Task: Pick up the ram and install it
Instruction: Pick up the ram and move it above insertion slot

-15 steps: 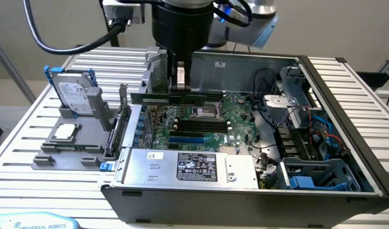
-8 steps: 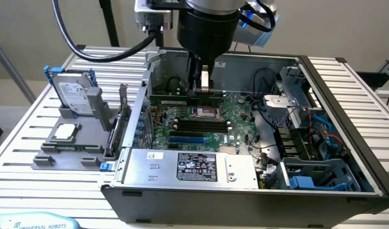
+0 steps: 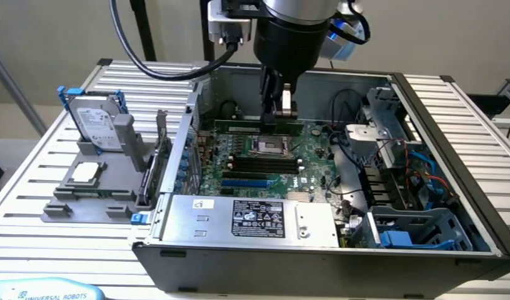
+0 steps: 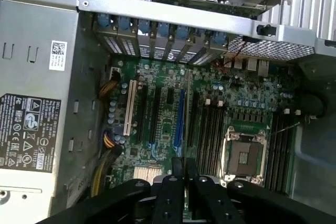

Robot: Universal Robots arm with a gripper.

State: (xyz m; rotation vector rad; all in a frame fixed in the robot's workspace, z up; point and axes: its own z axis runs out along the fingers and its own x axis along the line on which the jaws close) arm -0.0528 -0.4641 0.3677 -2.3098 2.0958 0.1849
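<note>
My gripper (image 3: 277, 115) hangs inside the open computer case (image 3: 455, 187), shut on the ram (image 3: 238, 125), a long narrow green stick held level above the motherboard (image 3: 317, 169). The stick sits just beyond the empty processor socket (image 3: 266, 145), higher than the black memory slots (image 3: 259, 164). From the wrist, the ram (image 4: 188, 108) shows edge-on as a thin line running out from between my black fingers (image 4: 170, 192). In that view it appears between the blue expansion slot (image 4: 180, 114) and the memory slots (image 4: 207, 129) beside the socket (image 4: 244, 153).
On the slatted table at the exterior view's left, a grey holder (image 3: 59, 209) carries a silver hard drive in a blue frame (image 3: 97, 119) and a small square silver processor (image 3: 87, 172). The power supply (image 3: 255, 219) fills the case front. Cables and a drive cage (image 3: 422, 228) crowd its right side.
</note>
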